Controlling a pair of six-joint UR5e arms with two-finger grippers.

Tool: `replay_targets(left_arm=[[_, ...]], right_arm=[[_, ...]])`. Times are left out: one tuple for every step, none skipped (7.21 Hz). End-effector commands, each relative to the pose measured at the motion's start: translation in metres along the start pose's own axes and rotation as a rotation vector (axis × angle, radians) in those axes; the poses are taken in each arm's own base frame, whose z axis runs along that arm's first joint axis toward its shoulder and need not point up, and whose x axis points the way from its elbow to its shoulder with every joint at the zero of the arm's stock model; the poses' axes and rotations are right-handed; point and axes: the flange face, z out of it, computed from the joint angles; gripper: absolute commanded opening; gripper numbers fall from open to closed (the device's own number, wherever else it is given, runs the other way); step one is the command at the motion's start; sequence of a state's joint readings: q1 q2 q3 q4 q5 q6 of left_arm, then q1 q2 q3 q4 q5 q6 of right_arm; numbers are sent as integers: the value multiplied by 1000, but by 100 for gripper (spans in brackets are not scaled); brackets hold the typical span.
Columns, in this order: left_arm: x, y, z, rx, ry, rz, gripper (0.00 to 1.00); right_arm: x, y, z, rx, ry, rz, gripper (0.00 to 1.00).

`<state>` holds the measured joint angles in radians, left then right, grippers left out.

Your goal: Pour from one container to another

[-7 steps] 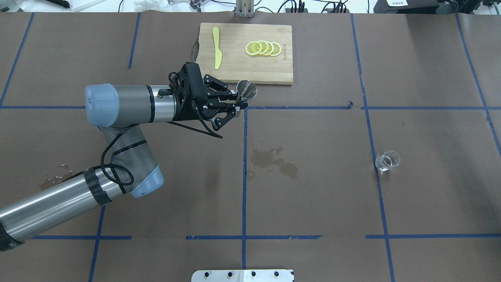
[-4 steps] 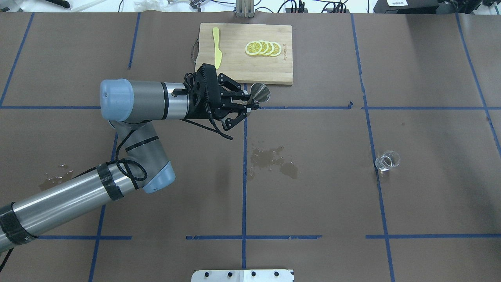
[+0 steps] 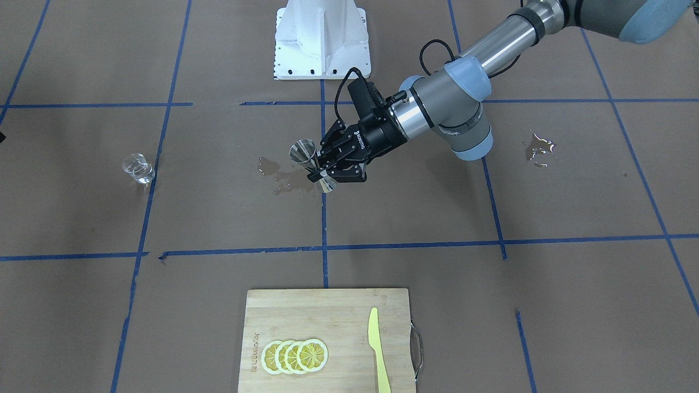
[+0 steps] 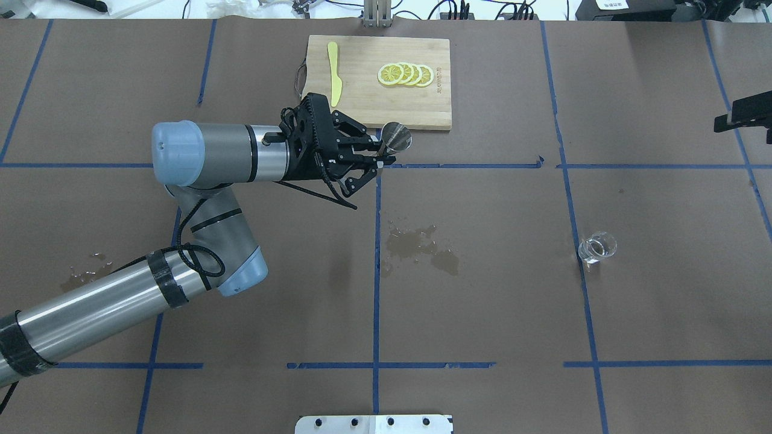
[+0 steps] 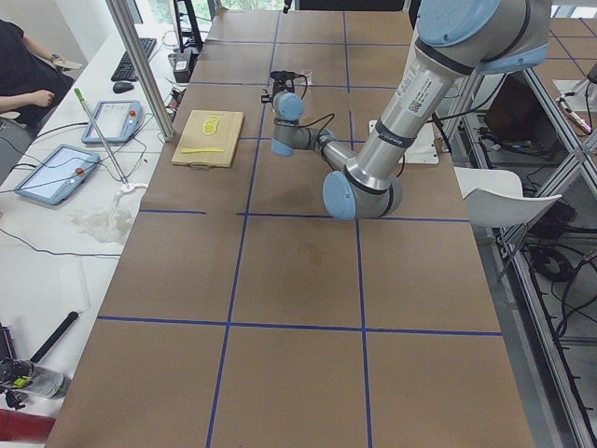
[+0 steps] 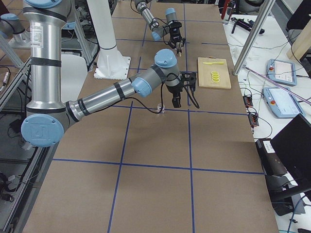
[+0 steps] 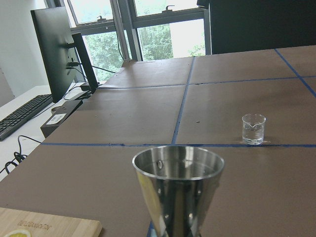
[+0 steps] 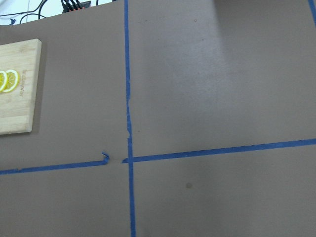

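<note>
Jigger (image 4: pixel 396 137), pinched at its waist in the left gripper (image 4: pixel 383 157), hangs upper centre above wet-stained brown table (image 4: pixel 482 313). Glass cup (image 4: pixel 597 248) stands well apart, centre right, open paper between. Right gripper (image 4: pixel 745 114) pokes in at the right edge; it is fully open.

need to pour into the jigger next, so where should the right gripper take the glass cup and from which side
Probably the glass cup at mid-wall, coming in level from the side. It stands upright and alone, its wall short and round; a side hold leaves the mouth free for tipping into the jigger.
</note>
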<state>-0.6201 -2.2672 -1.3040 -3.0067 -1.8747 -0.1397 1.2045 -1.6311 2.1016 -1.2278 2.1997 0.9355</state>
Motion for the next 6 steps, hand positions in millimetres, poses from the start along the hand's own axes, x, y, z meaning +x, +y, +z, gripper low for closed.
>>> replay_targets(left_arm=[[-2,5,-2,-7,-13,-15,0],[-4,10,-3,-12,-37,-18,0],[-5,11,-4,-13,-42,-18,0],[-5,11,-4,-13,-42,-18,0],[-6,11,-4,-13,-54,-19,0],[-6,11,-4,-14,-56,-20,0]], right_arm=[[-70,59,40,175,57,39,100],[-88,93,68,258,108,18,100],[-99,121,88,331,139,-4,100],[-111,142,99,384,138,-1,100],[-117,168,110,475,147,-8,100],[-111,188,118,535,172,-49,100]])
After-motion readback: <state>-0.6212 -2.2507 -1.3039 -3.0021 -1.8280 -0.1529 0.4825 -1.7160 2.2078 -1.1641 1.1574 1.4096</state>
